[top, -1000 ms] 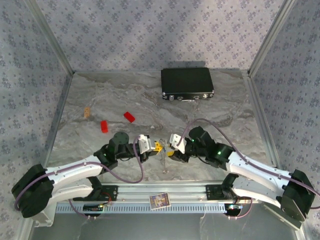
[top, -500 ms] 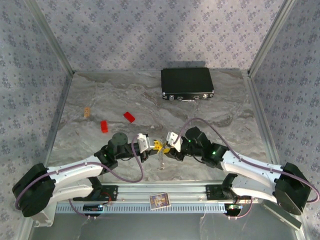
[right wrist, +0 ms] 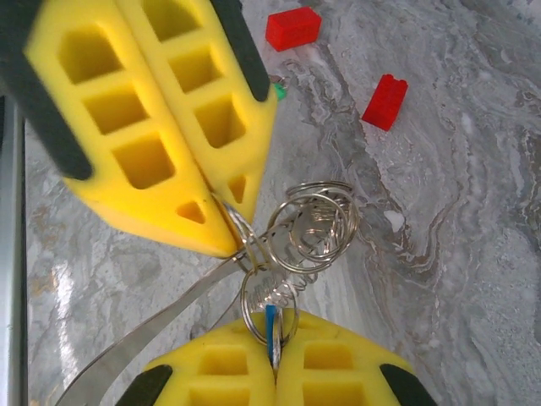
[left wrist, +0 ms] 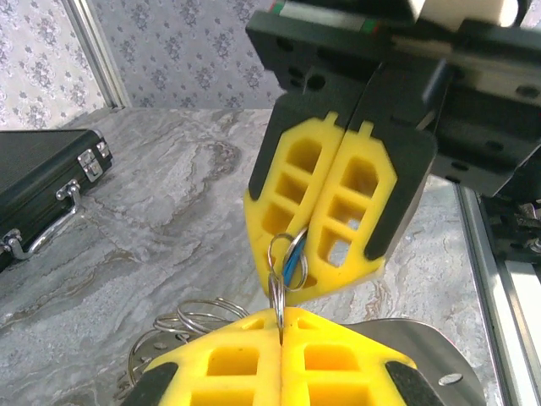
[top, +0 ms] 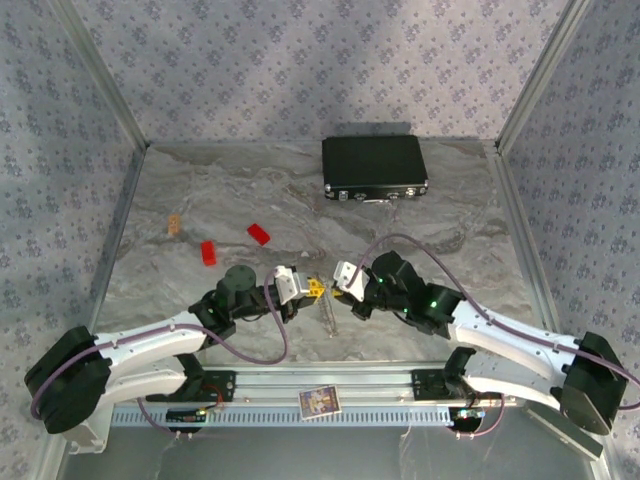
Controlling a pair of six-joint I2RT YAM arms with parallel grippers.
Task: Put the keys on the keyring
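Note:
My left gripper (top: 311, 290) and right gripper (top: 336, 291) meet tip to tip above the table's near middle. In the left wrist view the left gripper (left wrist: 281, 315) is shut on a thin ring of the silvery keyring (left wrist: 184, 325). Facing it, the right gripper (left wrist: 292, 282) pinches the blue key (left wrist: 292, 262). The right wrist view shows the right gripper (right wrist: 272, 353) shut on the blue key (right wrist: 270, 326), whose small ring links into the keyring (right wrist: 317, 224). The left gripper (right wrist: 228, 241) grips that coil. A green key (right wrist: 277, 89) peeks out behind a left finger. A silvery strip (right wrist: 144, 330) hangs below.
A black case (top: 375, 167) lies at the back of the table and shows again as the case (left wrist: 42, 182) in the left wrist view. Two red blocks (top: 208, 252) (top: 259, 234) and a small tan piece (top: 174, 224) lie to the left. Patterned walls close in three sides.
The right gripper has closed. The silvery piece hanging between them has swung slightly. The left gripper stays shut.

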